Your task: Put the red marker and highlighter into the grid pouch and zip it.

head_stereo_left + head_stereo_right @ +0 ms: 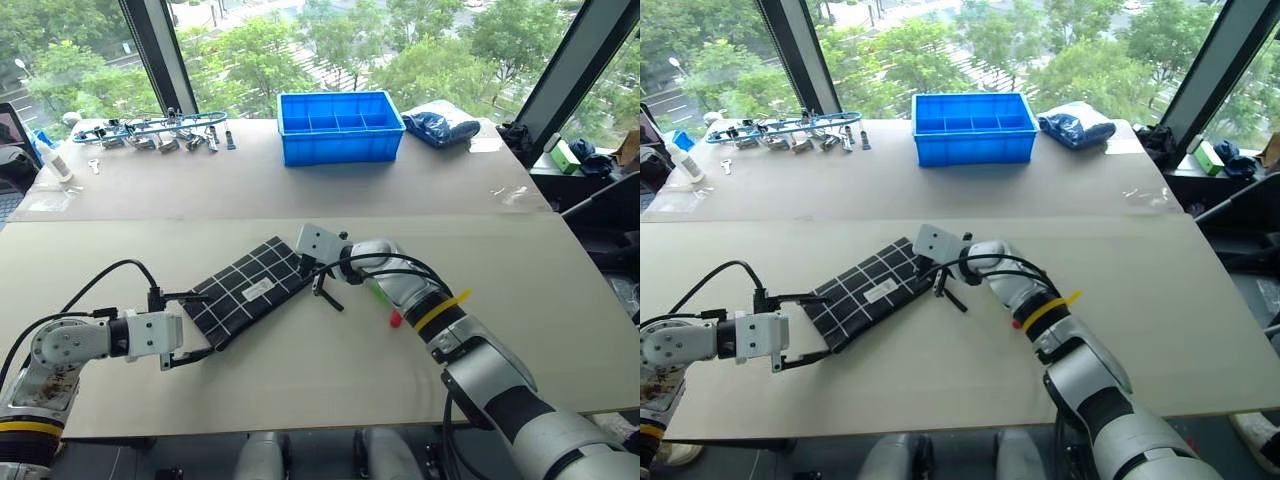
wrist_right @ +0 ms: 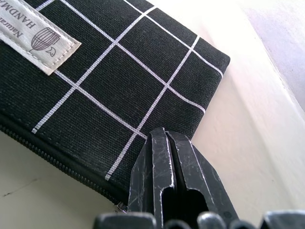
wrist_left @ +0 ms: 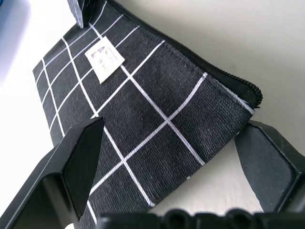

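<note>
While your left gripper (image 1: 190, 328) sits wide open around the near end of the grid pouch (image 1: 248, 290), your right gripper (image 2: 174, 171) is clamped shut at its far zipper corner, holding nothing you can see. That right arm mostly hides the highlighter (image 1: 379, 292) and red marker (image 1: 395, 319) beside the pouch. Further back, there's a blue bin (image 1: 339, 125).

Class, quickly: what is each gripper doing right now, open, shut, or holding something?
Left gripper: open, its fingers either side of the grid pouch corner, not clamped.
Right gripper: shut at the pouch's zipper edge; whether it pinches anything cannot be told.
</note>
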Robot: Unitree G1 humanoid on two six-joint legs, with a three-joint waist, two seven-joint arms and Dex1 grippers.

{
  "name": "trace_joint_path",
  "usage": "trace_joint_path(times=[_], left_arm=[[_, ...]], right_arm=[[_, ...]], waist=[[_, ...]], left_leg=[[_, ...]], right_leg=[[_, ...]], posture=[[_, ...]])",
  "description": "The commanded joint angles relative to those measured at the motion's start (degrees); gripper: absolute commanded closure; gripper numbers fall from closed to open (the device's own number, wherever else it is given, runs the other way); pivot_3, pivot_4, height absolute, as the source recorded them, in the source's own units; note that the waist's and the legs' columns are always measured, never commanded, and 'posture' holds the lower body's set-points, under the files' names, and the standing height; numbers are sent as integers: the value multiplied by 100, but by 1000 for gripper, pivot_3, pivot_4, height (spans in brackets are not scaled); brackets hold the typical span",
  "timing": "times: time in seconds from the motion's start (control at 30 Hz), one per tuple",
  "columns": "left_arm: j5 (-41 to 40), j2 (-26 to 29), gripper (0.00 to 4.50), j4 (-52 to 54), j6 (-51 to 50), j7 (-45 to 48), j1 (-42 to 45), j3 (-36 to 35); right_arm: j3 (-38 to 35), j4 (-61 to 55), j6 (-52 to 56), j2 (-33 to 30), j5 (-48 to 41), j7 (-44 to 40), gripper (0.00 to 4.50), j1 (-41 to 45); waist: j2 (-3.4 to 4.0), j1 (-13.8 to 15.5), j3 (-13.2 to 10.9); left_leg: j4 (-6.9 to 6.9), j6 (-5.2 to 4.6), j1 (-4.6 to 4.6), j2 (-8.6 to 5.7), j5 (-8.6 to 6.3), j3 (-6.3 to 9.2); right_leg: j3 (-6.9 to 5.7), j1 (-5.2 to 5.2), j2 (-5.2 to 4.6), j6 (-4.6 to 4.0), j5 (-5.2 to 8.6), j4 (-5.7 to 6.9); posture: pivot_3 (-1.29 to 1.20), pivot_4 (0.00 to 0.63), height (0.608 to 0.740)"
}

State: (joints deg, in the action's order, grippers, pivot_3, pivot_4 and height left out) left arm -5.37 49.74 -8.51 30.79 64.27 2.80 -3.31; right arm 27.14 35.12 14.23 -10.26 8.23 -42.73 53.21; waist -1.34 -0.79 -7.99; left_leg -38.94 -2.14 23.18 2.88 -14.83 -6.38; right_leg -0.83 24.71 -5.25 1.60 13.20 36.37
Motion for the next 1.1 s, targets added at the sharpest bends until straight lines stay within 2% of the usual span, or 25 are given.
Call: trace_joint_path(times=[0.03, 0.27, 0.53, 0.77, 1.07, 1.1], left_arm=[[15, -32, 0, 381, -109, -144, -120, 116], [208, 2, 0, 590, -225, -337, -59, 296], [297, 75, 0, 171, 58, -363, -20, 378], [682, 88, 0, -602, 759, -562, 310, 580], [743, -132, 0, -861, 1145, -828, 641, 825], [760, -158, 248, -877, 1189, -873, 679, 837]], right_arm=[[-79, 111, 107, -48, 114, -21, 4435, -108], [-109, 183, 98, -31, 164, -17, 4435, -155], [-185, 193, 102, -28, 154, -2, 4435, -106], [-228, 33, 145, -117, 140, -46, 4435, -186], [-291, -132, 236, -159, 162, -66, 4435, -270], [-301, -147, 248, -160, 164, -67, 4477, -276]], waist=[[0, -2, 0], [1, 5, 0], [1, 1, 1], [4, 11, 2], [15, 34, 8], [15, 40, 8]], left_leg=[[0, 0, 0, 0, 0, 0], [0, -1, -5, 0, 0, 1], [1, -1, -9, 1, 0, 2], [2, -1, -30, 0, -1, 3], [0, -1, -37, -2, 0, 3], [-1, -1, -37, -2, 0, 3]], right_leg=[[0, 0, 0, 0, 0, 0], [-1, -7, 0, 0, 0, -3], [-2, -11, 0, 0, 0, -4], [-4, -33, 0, 0, 1, -7], [-3, -37, -2, -1, 1, 11], [-3, -37, -3, -1, 1, 13]], posture=[[0, 150, 740], [0, 150, 740], [0, 150, 740], [0, 150, 740], [0, 150, 740], [0, 150, 740]])
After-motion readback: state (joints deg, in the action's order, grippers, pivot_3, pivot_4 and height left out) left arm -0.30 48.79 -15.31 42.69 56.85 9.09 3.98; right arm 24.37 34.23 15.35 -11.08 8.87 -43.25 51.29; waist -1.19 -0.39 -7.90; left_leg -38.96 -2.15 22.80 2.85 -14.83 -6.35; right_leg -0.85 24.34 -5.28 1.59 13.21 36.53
